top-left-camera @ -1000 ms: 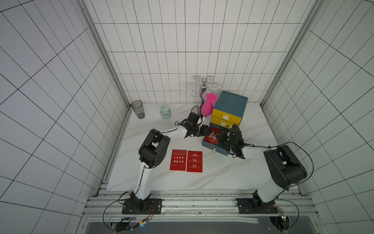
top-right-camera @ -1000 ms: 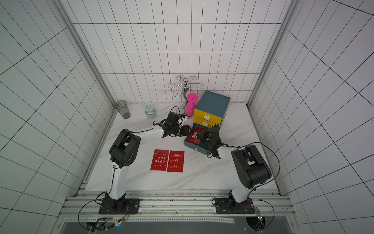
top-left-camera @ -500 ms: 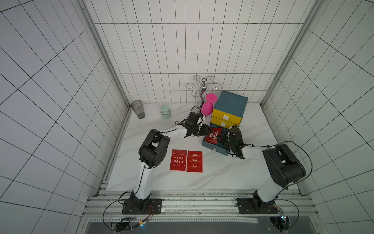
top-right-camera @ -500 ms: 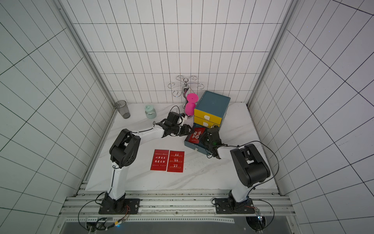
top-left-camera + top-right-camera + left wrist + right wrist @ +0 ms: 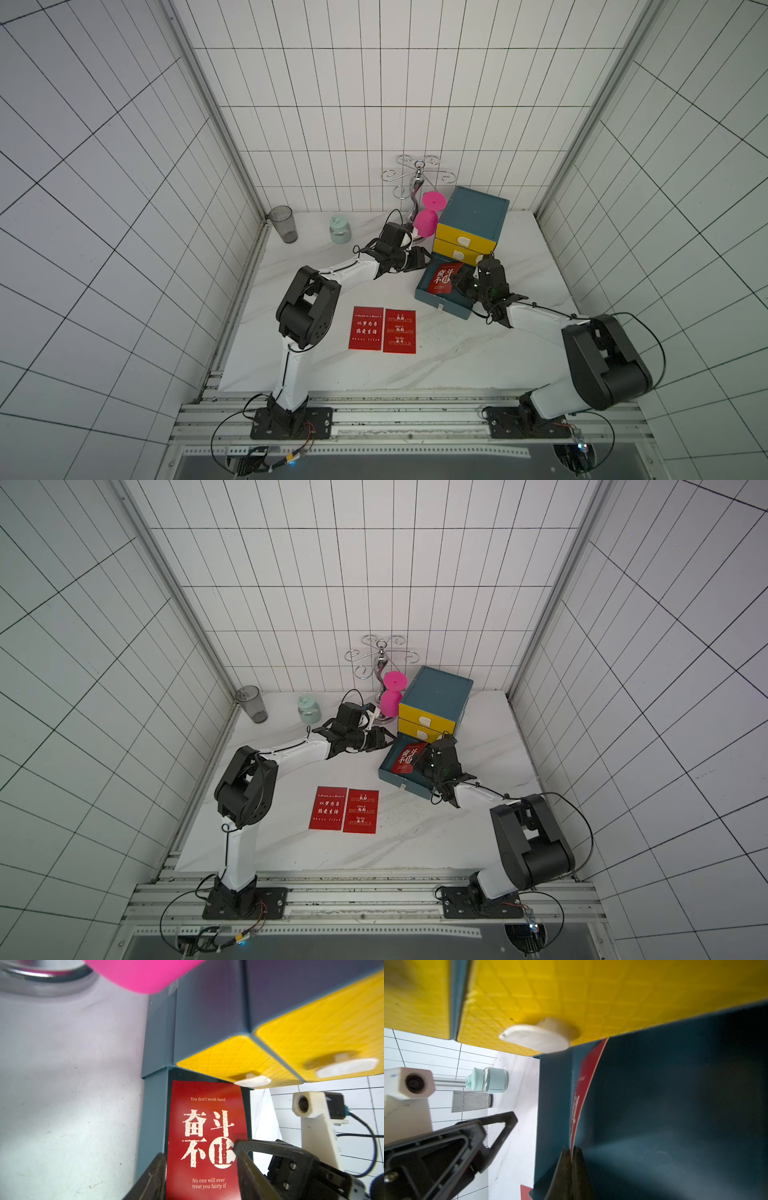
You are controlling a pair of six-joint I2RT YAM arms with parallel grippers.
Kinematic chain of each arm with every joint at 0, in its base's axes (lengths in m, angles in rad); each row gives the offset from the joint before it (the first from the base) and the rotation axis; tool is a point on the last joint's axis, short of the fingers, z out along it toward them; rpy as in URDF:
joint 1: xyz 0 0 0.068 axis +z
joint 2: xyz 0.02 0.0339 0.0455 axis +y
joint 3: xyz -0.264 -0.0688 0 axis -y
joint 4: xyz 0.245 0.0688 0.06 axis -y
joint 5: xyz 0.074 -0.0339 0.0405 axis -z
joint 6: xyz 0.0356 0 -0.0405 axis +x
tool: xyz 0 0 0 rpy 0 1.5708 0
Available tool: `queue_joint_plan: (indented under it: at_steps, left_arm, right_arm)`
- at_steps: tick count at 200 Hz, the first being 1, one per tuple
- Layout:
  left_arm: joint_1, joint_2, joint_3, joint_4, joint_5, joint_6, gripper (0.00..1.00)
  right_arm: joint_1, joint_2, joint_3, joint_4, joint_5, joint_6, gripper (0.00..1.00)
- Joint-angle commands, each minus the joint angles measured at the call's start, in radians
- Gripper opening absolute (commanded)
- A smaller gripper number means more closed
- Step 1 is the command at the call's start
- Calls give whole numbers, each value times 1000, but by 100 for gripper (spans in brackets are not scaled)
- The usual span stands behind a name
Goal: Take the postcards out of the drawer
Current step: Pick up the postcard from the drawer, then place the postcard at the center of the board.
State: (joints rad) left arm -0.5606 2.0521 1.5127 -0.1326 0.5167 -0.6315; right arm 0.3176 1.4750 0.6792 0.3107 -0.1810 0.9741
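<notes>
- Right wrist view: the right gripper (image 5: 572, 1150) has its two fingers pressed together on one long edge of the third postcard (image 5: 588, 1068), inside the open drawer (image 5: 554, 1105).
- This third postcard is tilted and a little bent. The pinched edge is raised, and the red face looks up and toward the left arm.
- Its long axis goes from the drawer's front toward the cabinet (image 5: 473, 208). In the left wrist view, the top of its lettering points to the cabinet.
- The left gripper (image 5: 419, 262) has its fingers spread and holds nothing. It is just beside the drawer's corner next to the cabinet, outside the wall.
- In both top views the Chinese postcard (image 5: 365, 328) and the English postcard (image 5: 399, 331) lie flat on the table (image 5: 457, 357), side by side, well apart from the drawer. Their long axes run from the front rail to the back wall, with the lettering tops toward that wall.
- The table is white with grey veins, and white tiled walls with dark joints close it on three sides.
- Near the back wall stand a grey tumbler (image 5: 282, 224), a mint jar (image 5: 340, 228), a metal rack (image 5: 415, 183) and a pink goblet (image 5: 426, 222).
</notes>
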Motion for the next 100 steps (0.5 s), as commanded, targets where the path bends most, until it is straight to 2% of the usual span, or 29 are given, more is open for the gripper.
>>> queue_joint_plan:
  at_steps: [1,36,56,72,100]
  left_arm:
    - [22,-81,-30,44,-5,-23,55]
    - [57,-185,-120,56,6,-26,56]
    - [73,-243,-193,84,22,-32,56]
    - [79,-275,-248,121,67,-45,56]
    - [79,-310,-368,257,211,-89,56]
  right_arm:
    - [-21,-78,63,-139,-21,-49,0]
    - [-53,-219,105,-325,-76,-110,0]
    - [-73,-297,99,-350,-152,-144,0]
    - [-78,-336,87,-350,-241,-144,0]
    - [-76,-384,32,-286,-390,-89,0]
